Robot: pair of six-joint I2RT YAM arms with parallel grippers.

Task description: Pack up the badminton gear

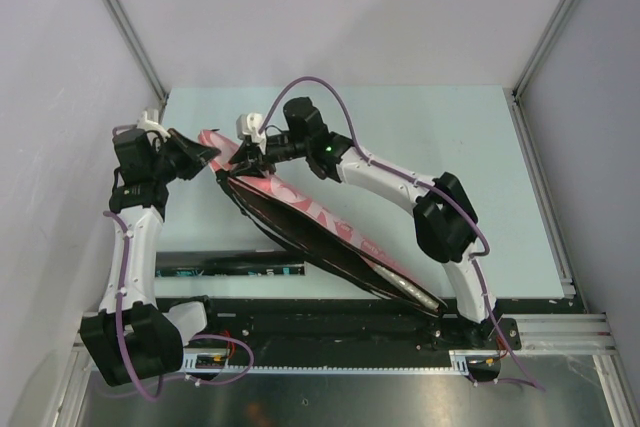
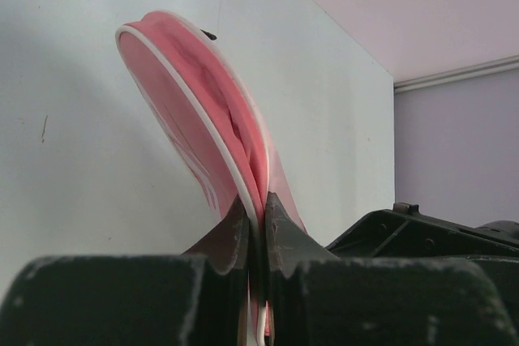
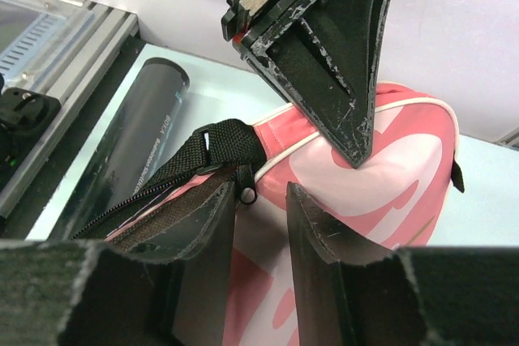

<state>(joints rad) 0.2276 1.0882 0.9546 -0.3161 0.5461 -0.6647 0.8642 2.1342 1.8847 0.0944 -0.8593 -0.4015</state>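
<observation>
Our left gripper (image 2: pixel 255 200) is clenched tight on the white-piped edge of the pink bag (image 2: pixel 190 95), which arcs up and away from its tips. Our right gripper (image 3: pixel 261 190) sits parted, with the zipper pull (image 3: pixel 247 193) dangling unpinched inside the gap. Beyond it to the left, the black tube (image 3: pixel 134 143) lies on the table (image 3: pixel 219 83).

pale tabletop (image 1: pixel 450 137) between grey enclosure walls (image 1: pixel 50 67), aluminium rail (image 1: pixel 560 330) along its near edge
</observation>
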